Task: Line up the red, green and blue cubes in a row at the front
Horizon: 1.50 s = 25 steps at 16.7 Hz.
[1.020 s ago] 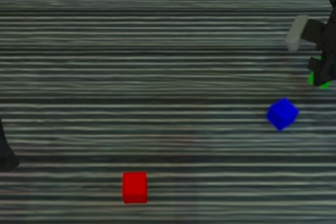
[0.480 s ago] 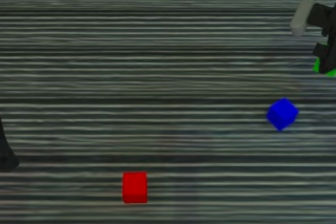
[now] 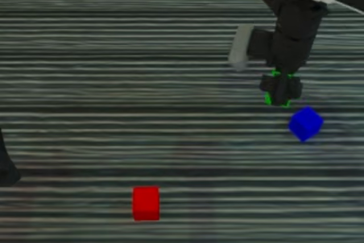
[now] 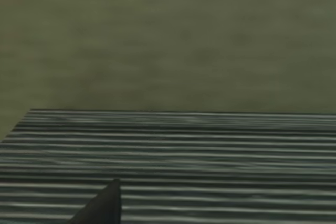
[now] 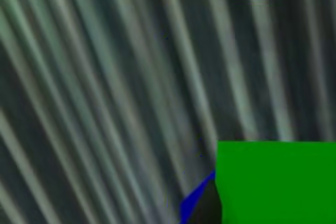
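1. White letters "AG" are showing on my right arm (image 3: pixel 296 9) at the top view's upper right edge, the rest being cut off by the frame.
2. I am reading no other text, number or sign anywhere.

Three cubes are counted: one red cube (image 3: pixel 145 202), one blue cube (image 3: pixel 305 123), and one green cube (image 3: pixel 272 100), the last seen only as green edges in the top view. Two arms are counted: one right gripper (image 3: pixel 280 90) and one left arm (image 3: pixel 5 166). One striped table (image 3: pixel 114 83) is recorded.
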Tool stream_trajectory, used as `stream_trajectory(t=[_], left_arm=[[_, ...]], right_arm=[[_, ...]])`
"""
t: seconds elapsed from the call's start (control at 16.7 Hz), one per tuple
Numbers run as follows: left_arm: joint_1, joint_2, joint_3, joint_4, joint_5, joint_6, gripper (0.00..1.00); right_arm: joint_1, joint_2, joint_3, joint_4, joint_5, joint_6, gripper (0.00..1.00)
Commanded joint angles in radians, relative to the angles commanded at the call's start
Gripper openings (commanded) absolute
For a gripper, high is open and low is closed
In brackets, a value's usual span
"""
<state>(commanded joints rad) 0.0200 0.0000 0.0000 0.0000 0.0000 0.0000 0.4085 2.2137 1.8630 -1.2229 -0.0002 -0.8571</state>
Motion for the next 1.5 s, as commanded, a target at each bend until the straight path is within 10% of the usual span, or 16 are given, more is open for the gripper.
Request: stream_trajectory(t=[0.54,1.5], left_arm=[[0.000,0.000,0.000,0.000,0.000,0.000,1.00],[0.000,0.000,0.000,0.000,0.000,0.000,1.00]], right_arm=[[0.519,-0.193,-0.257,0.065,-0.004,0.226,0.00],[0.535,-0.127,-0.443,0.321,-0.003,0.237,0.00]])
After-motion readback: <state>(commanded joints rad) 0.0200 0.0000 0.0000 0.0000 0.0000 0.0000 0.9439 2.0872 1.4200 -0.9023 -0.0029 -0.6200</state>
